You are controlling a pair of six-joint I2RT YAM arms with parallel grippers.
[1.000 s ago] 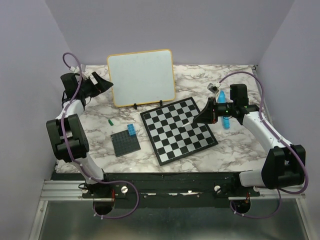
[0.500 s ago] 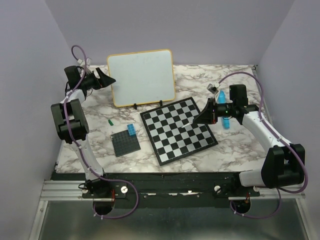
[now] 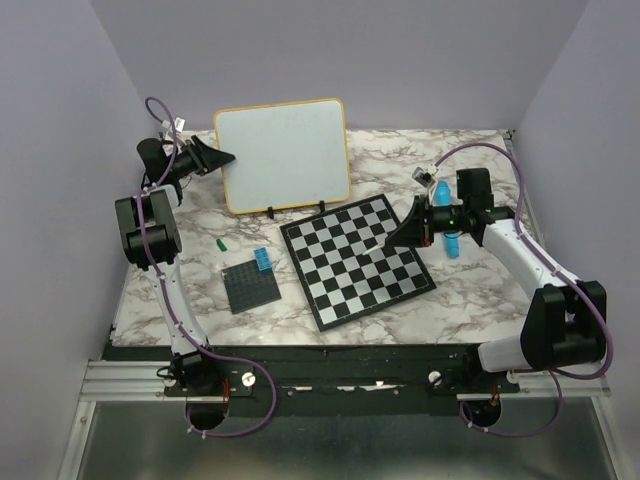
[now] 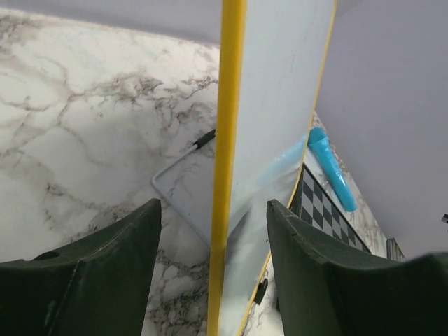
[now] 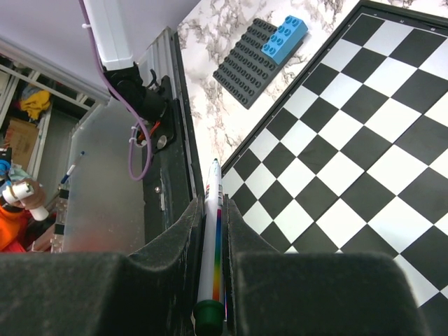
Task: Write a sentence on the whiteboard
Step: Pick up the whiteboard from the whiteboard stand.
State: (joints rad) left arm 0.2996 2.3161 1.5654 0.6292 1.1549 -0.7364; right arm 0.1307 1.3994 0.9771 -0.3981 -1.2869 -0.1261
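Note:
The whiteboard (image 3: 283,153), white with a thin yellow frame, stands upright on a small easel at the back of the table. Its face looks blank, and no sentence is in view. My left gripper (image 3: 222,158) is at the board's left edge. In the left wrist view its jaws (image 4: 212,204) straddle the yellow frame (image 4: 229,140), open, with a gap on each side. My right gripper (image 3: 393,240) hovers over the chessboard's right part, shut on a white marker (image 5: 210,259) with a rainbow stripe and a green end.
A black-and-white chessboard (image 3: 355,260) lies in front of the whiteboard. A dark grey baseplate (image 3: 250,290) with a blue brick (image 3: 262,260) sits to its left, near a small green cap (image 3: 221,244). A blue object (image 3: 452,243) lies by the right arm.
My left arm has swung in to the board's left edge, and its jaws have narrowed around the frame. The right arm and marker have not moved.

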